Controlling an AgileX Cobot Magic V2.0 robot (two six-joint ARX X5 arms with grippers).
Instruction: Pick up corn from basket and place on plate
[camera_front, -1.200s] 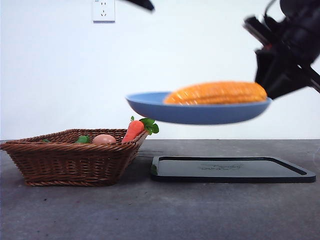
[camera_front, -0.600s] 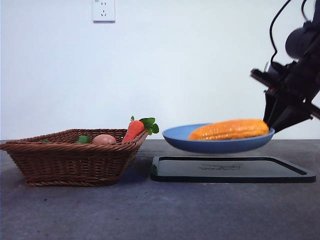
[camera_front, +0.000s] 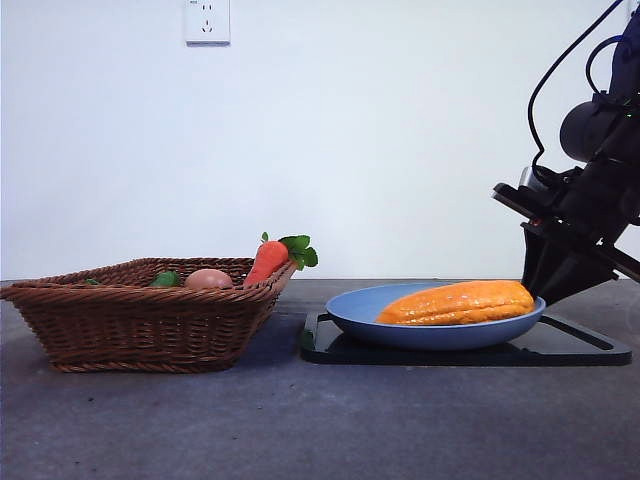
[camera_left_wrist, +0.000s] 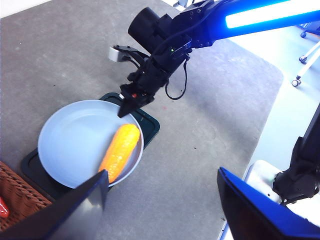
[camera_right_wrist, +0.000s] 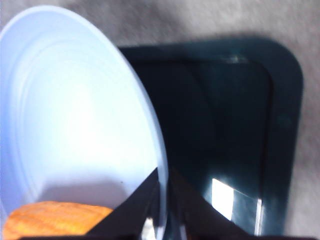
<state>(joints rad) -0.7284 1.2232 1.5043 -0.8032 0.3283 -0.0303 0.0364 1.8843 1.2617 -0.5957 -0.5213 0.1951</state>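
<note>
The orange-yellow corn lies on the light-blue plate, which rests on a black tray. My right gripper comes down from the right and is shut on the plate's right rim. In the right wrist view its jaws pinch the rim of the plate, with the corn just inside. The left wrist view looks down from high up on the plate, the corn and the right gripper. My left gripper hangs open and holds nothing. The wicker basket stands at the left.
A carrot with green leaves leans on the basket's right rim, and a tan egg lies inside. The black tray extends beyond the plate. A corner of the basket shows in the left wrist view.
The right gripper has lowered the plate with the corn from mid-air down onto the black tray, still gripping its rim. The basket and its contents have not moved.
</note>
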